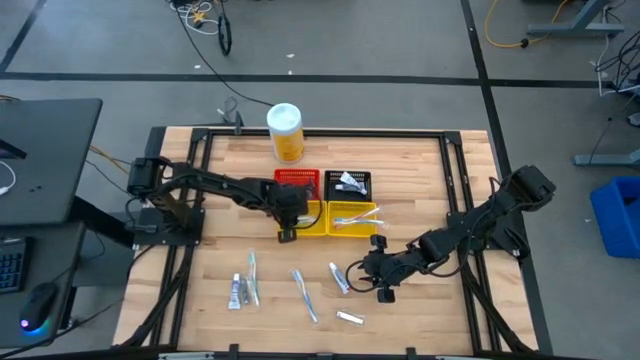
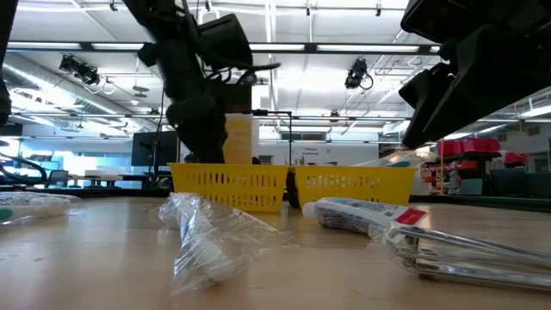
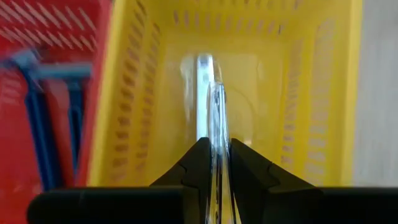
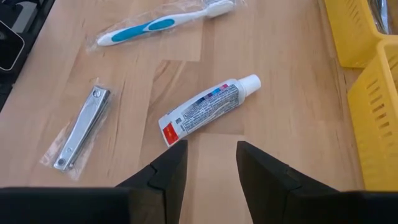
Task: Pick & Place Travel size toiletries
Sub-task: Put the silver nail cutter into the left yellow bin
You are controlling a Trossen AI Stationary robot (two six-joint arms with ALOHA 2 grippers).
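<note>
My left gripper (image 3: 214, 146) hangs over the left yellow basket (image 3: 134, 93), shut on a slim item in clear wrap (image 3: 205, 81); in the high view it is at the basket's near left corner (image 1: 290, 222). My right gripper (image 4: 211, 152) is open and hovers just short of a white tube with a red end (image 4: 208, 109), touching nothing. On the table beyond that tube lie a wrapped nail clipper (image 4: 81, 127) and a blue-handled toothbrush (image 4: 158, 25). More tubes (image 1: 240, 288) lie flat toward the near left. My left gripper pinches the clear-wrapped slim item (image 3: 216, 127) between its two fingers, coming from above and pointing down into the yellow basket. The item runs on from the fingertips along their line, down inside the basket. Whether its far end touches the basket floor cannot be told.
A red basket (image 1: 297, 182) with blue-handled razors (image 3: 37, 106) and a black basket (image 1: 348, 185) stand behind two yellow baskets; the right one (image 1: 355, 218) holds pale items. A tall yellow canister (image 1: 284, 130) stands at the far edge. Bare wood lies between the loose items near the front edge.
</note>
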